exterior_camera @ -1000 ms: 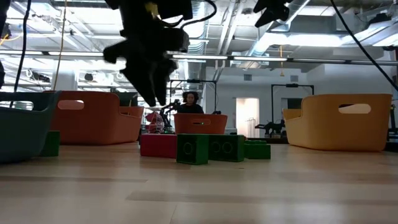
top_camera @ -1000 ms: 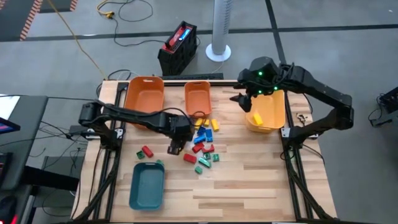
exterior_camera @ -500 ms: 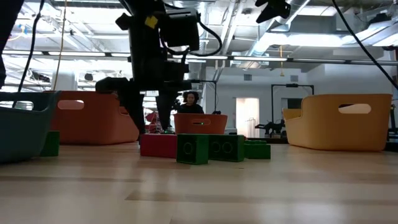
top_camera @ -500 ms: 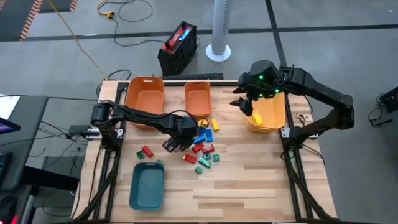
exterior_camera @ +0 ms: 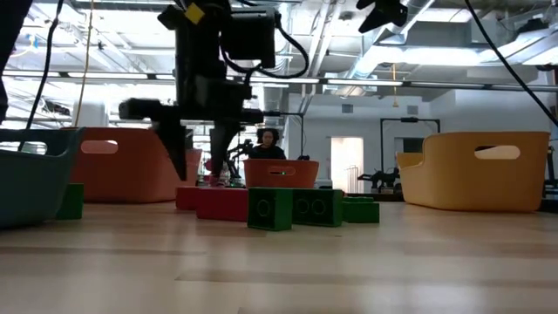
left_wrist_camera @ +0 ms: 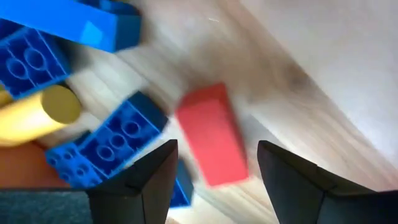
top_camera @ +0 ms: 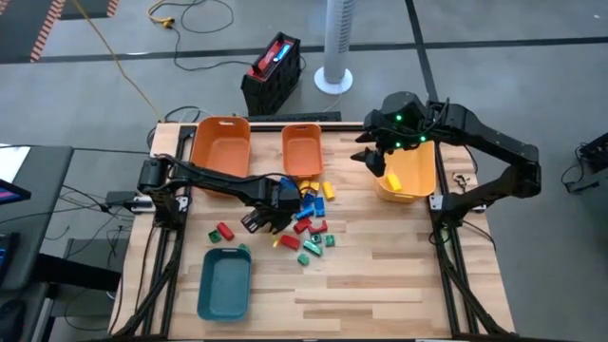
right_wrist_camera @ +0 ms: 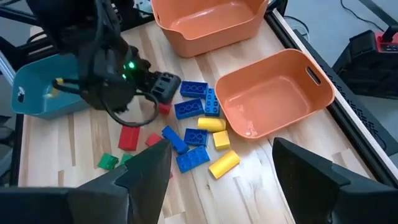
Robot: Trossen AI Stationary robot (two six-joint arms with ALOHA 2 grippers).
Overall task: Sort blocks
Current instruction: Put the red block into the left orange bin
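Teal bin (top_camera: 224,286) first, at the table's near left, one green brick beside its far rim. Next we list the left gripper (top_camera: 255,221), low over the wood with jaws spread, a red block (left_wrist_camera: 213,134) lying between its fingers (left_wrist_camera: 144,182), untouched. Just right of it we count the blocks (top_camera: 309,223): small studded bricks in blue, red, yellow and green, heaped mid-table below the smaller orange bin (top_camera: 302,149). Farthest right, the right gripper (top_camera: 374,158) hangs by the yellow bin (top_camera: 410,177), jaws wide, empty.

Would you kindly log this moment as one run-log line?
left gripper: open, straddling red block, not gripping | right gripper: open, waiting above yellow bin | blocks: unsorted pile
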